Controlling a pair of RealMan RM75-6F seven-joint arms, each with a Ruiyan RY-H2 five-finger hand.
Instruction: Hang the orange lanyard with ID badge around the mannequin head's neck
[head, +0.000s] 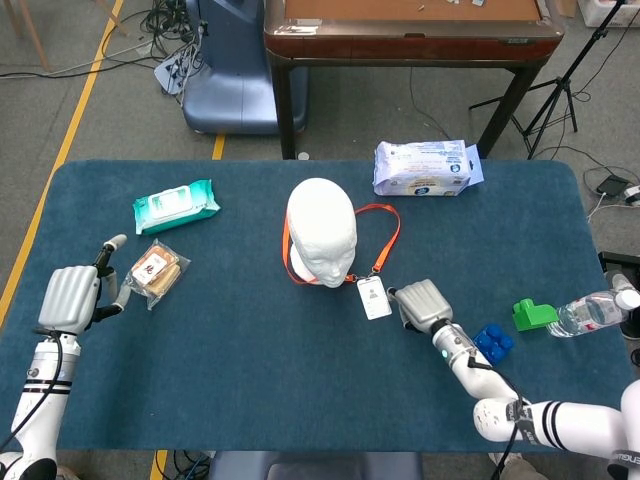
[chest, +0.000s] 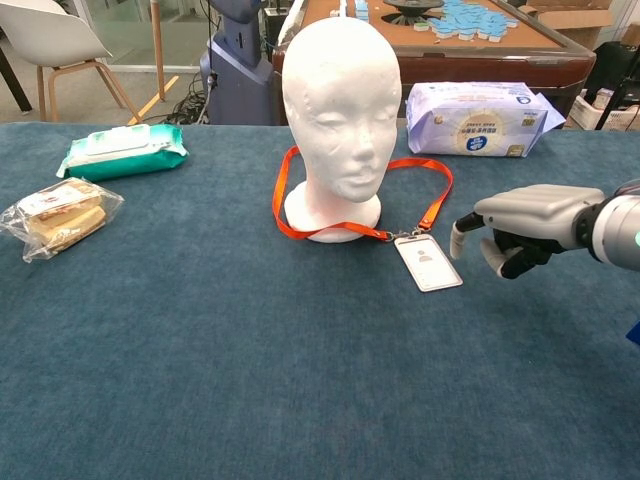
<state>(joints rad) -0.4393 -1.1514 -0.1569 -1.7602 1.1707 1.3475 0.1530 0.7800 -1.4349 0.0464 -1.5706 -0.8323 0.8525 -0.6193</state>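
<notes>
Dark blue carpeted tabletop (head: 250, 400), standing on a grey floor with a yellow line along the left side; brown wooden table (head: 410, 30) beyond the far edge, plus cables and a black tripod.

Mid-tabletop: white mannequin head (head: 321, 232), orange lanyard (head: 385, 235) looped on the surface around its base, ID badge (head: 373, 297) flat on the near right side.

Right hand (head: 420, 304) just right of the badge, palm down, fingers (chest: 494, 256) curled under and holding nothing. Left hand (head: 68, 296) near the left edge, unclenched, empty, beside a wrapped snack (head: 158, 270).

Only from the head camera: left hand, most of the blue block (head: 493, 342), green block (head: 534, 314), water bottle (head: 590, 312) at the right edge. From the chest camera: mannequin's face, white chair (chest: 50, 45).
</notes>
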